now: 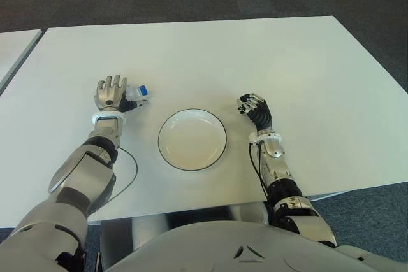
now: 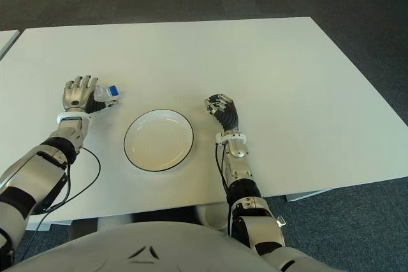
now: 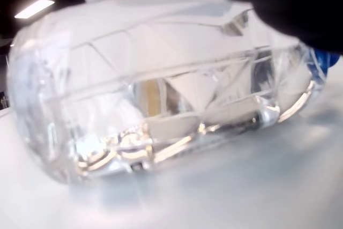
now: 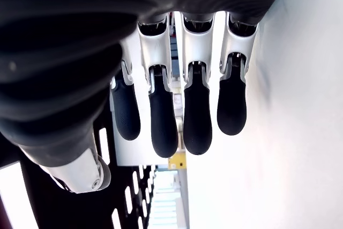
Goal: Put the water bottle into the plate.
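**Secure the bottle before lifting**

The clear plastic water bottle with a blue cap (image 1: 136, 93) lies on its side on the white desk (image 1: 268, 55), under the left hand (image 1: 111, 92). Its fingers have not closed yet. Wrap the body firmly, lift, then carry it right to the empty white round plate (image 1: 192, 139). The right hand (image 1: 253, 105), loosely curled, holds nothing beside the plate.

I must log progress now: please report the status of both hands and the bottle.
Left hand over lying water bottle, not yet grasping. Right hand idle right of plate. Plate empty, path clear.
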Motion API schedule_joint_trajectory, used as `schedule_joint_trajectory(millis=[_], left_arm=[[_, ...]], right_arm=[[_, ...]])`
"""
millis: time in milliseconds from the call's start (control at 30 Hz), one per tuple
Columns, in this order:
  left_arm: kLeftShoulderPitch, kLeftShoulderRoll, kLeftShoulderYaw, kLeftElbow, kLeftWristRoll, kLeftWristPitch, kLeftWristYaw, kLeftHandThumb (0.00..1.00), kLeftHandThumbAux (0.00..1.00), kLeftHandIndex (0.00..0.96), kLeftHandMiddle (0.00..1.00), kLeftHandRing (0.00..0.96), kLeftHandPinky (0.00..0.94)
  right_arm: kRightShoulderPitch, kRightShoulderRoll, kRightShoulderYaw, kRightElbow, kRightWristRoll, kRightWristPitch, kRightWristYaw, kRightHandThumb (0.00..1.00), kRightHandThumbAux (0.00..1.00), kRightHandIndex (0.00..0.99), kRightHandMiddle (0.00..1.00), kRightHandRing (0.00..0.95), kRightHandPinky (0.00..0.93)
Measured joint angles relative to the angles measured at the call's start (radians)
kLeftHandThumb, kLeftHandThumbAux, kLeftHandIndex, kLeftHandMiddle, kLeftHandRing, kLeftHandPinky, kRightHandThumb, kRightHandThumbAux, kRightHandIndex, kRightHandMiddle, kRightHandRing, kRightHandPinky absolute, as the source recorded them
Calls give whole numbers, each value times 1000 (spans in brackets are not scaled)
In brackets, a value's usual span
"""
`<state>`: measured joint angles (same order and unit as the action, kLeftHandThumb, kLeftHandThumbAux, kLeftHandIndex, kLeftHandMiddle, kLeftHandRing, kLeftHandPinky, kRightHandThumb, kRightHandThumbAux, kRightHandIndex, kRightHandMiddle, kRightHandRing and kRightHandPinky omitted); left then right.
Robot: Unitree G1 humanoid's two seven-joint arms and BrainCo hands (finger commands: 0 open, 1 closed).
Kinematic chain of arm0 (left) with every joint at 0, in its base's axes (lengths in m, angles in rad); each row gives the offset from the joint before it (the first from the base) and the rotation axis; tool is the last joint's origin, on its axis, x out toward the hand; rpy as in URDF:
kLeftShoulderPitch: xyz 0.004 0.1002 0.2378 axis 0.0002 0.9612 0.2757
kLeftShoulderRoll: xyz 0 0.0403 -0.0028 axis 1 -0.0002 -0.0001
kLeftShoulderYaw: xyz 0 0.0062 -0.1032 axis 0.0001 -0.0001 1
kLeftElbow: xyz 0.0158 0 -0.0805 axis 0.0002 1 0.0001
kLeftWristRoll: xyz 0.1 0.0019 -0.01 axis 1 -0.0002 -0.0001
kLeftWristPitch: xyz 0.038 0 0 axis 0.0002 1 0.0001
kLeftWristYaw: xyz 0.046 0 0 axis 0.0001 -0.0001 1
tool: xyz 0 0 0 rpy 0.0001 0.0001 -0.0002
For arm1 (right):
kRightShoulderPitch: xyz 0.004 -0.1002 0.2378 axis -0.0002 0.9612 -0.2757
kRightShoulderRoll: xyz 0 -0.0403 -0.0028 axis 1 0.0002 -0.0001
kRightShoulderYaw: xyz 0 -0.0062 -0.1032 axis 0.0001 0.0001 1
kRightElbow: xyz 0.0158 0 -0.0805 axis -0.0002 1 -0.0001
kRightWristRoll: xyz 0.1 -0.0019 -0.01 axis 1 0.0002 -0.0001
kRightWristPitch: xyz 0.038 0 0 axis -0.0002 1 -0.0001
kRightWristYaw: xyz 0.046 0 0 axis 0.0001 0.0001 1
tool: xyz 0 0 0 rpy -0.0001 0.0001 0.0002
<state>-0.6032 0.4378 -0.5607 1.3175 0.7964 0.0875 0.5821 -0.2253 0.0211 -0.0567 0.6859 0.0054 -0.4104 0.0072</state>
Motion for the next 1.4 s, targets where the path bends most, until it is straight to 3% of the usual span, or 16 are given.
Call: schedule_joint_trajectory(millis=[300,433,567,667,733,767,1033,1400], left_arm=[[6,-4,29,0,-45,-23,0,738,376,29,36,37,140],[12,-7,54,0,-79,-44,0,835,411,126,165,184,317],[16,-17,92,-5,-122,-53,1,870,430,216,230,249,347],[16,-21,118,-8,-144,-52,1,883,461,340,341,355,406],[17,-23,130,-8,-156,-52,-3,867,559,377,415,438,461],[17,-24,138,-8,-161,-52,-4,907,601,392,455,472,502],[17,-30,172,-10,-180,-53,-7,953,638,415,524,522,620],[33,-28,200,-10,-180,-91,12,951,649,397,508,516,731]], right_arm=[[2,-1,-1,-5,-1,2,-2,707,729,428,533,547,545],[3,-2,-1,-8,-2,3,-4,706,730,428,534,548,550],[6,-3,0,-12,-3,4,-6,707,730,428,536,549,551],[7,-3,-1,-14,-3,5,-6,707,730,428,537,550,548],[7,-4,-1,-15,-3,5,-6,707,730,428,536,550,548],[7,-4,-1,-15,-3,5,-5,707,730,428,535,549,549],[8,-5,-2,-17,-1,6,1,707,731,427,529,546,543],[8,-7,-2,-20,-1,15,0,707,731,428,540,555,562]])
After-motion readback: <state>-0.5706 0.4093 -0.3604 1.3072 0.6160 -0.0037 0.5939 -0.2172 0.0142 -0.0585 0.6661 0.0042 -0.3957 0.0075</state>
